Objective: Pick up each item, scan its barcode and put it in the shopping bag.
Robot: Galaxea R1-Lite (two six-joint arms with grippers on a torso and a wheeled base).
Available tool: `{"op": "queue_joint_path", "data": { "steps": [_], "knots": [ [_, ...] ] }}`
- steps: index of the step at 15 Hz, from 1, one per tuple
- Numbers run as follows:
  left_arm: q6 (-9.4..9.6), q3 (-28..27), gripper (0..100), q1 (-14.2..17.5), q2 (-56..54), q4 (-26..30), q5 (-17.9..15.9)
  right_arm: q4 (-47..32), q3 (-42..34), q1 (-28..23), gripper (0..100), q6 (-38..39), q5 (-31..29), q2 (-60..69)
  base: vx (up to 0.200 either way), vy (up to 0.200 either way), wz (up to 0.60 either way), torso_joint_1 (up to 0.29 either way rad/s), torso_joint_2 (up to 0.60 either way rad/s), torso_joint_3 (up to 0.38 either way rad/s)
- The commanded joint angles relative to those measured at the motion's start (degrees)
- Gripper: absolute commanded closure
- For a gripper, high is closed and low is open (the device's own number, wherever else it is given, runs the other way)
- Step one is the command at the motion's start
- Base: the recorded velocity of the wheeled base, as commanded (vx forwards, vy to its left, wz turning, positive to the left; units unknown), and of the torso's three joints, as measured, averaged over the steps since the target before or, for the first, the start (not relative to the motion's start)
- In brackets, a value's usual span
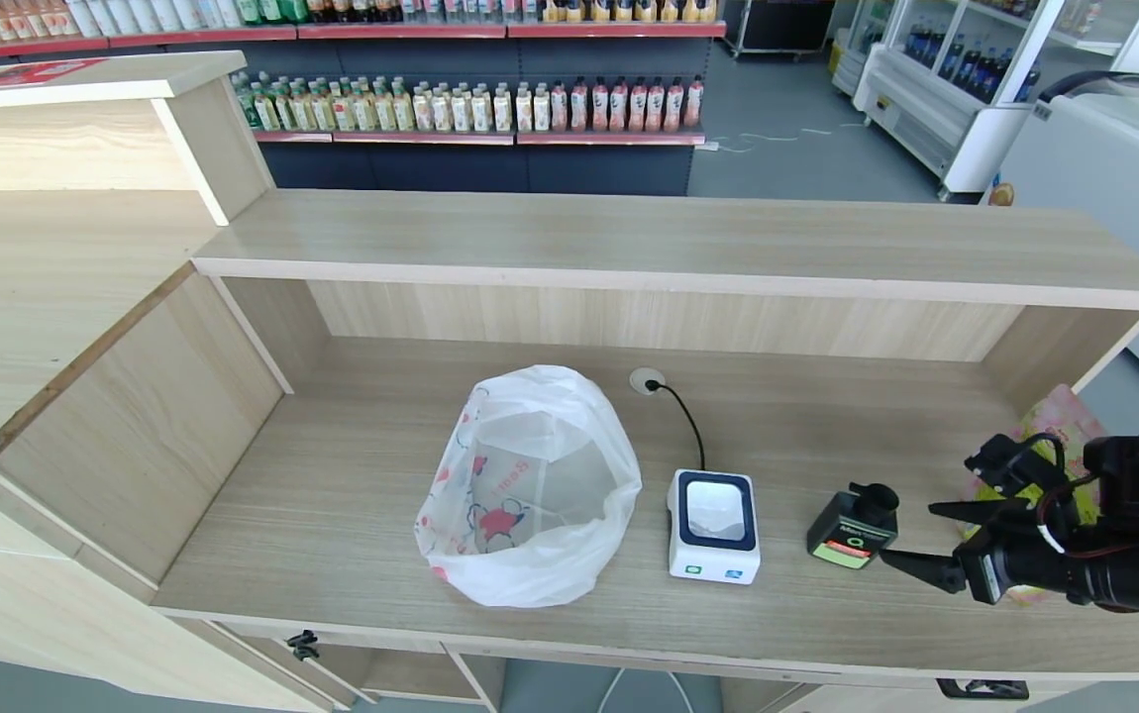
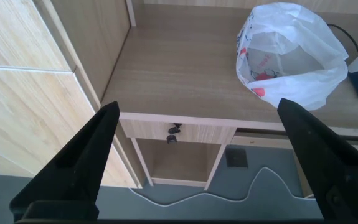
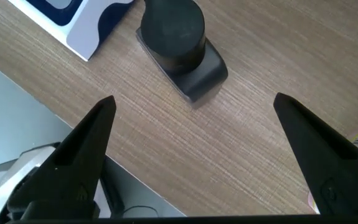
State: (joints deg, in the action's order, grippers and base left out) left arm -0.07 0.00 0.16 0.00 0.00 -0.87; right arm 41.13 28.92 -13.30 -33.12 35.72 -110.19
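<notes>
A small black bottle (image 1: 854, 530) with a black cap and a green and red label stands on the wooden counter (image 1: 352, 475), right of the white barcode scanner (image 1: 714, 525). My right gripper (image 1: 916, 540) is open just right of the bottle, its fingertips a short way from it. In the right wrist view the bottle (image 3: 179, 46) stands beyond the spread fingers (image 3: 79, 155) and a corner of the scanner (image 3: 79, 25) shows. The white plastic shopping bag (image 1: 530, 485) stands open left of the scanner. My left gripper (image 2: 197, 162) is open, held off the counter's front edge, with the bag (image 2: 291, 53) farther on.
A pink and yellow packet (image 1: 1055, 426) lies at the counter's right end, partly behind my right arm. The scanner's black cable (image 1: 683, 416) runs to a grommet at the back. A raised shelf (image 1: 669, 238) and side walls enclose the counter. Below the front edge is a drawer lock (image 2: 174, 134).
</notes>
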Motion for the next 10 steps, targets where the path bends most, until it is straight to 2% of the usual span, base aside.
{"op": "queue_joint_path", "data": {
  "steps": [1, 10],
  "knots": [
    [-0.01, 0.0, 0, 0.0, 0.0, 0.0, 0.0, 0.2, 1.4, 0.0, 0, -0.9, 0.8, -4.1, 0.0, 0.0, 0.0, 0.0, 0.0, 0.0],
    [-0.01, 0.0, 0, 0.0, 0.0, 0.0, 0.0, 5.8, 6.3, 2.2, 0, -1.6, 4.4, -13.4, 0.0, 0.0, 0.0, 0.0, 0.0, 0.0]
  ]
}}
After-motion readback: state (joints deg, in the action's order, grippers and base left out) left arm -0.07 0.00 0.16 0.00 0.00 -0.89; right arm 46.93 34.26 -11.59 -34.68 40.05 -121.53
